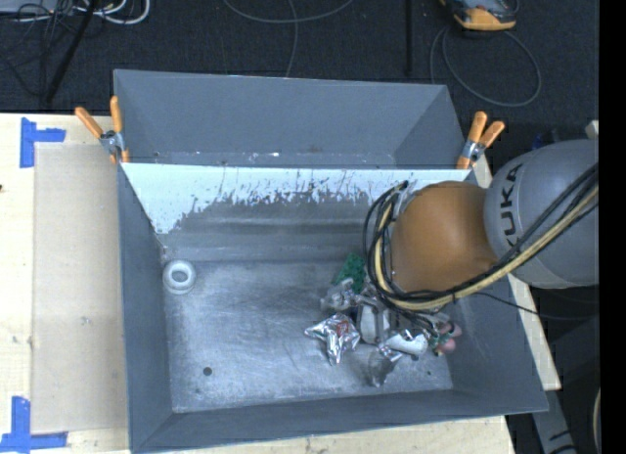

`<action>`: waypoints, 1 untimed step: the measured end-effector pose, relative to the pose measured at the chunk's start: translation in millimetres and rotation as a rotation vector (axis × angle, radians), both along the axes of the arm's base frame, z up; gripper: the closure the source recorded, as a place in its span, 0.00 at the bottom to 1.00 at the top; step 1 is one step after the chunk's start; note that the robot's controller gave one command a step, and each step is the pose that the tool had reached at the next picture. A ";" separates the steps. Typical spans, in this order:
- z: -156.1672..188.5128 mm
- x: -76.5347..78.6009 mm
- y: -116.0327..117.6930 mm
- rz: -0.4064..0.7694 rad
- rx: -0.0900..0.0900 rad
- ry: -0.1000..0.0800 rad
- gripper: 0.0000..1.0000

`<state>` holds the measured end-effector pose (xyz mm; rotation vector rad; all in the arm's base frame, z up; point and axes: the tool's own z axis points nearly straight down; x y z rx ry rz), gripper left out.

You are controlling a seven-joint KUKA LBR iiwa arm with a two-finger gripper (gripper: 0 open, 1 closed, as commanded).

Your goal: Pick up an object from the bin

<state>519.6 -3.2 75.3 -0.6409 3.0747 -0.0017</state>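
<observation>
My gripper reaches down from under the arm's orange cover into a small heap at the bin's right front. Just left of it lies a crumpled silver foil wrapper. A green leafy-looking thing pokes out behind the heap, beside the cover. To the gripper's right lies a white piece with a red end. A dark grey scrap rests in front of it. The cover and cables hide much of the gripper.
A small clear ring, like a tape roll, lies alone at the left of the bin floor, near the back wall. The arm and its cables hang over the bin's right side.
</observation>
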 end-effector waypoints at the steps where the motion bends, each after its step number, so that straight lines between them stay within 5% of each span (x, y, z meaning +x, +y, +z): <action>1: 3.2 2.4 3.2 0.000 0.004 -0.008 1.00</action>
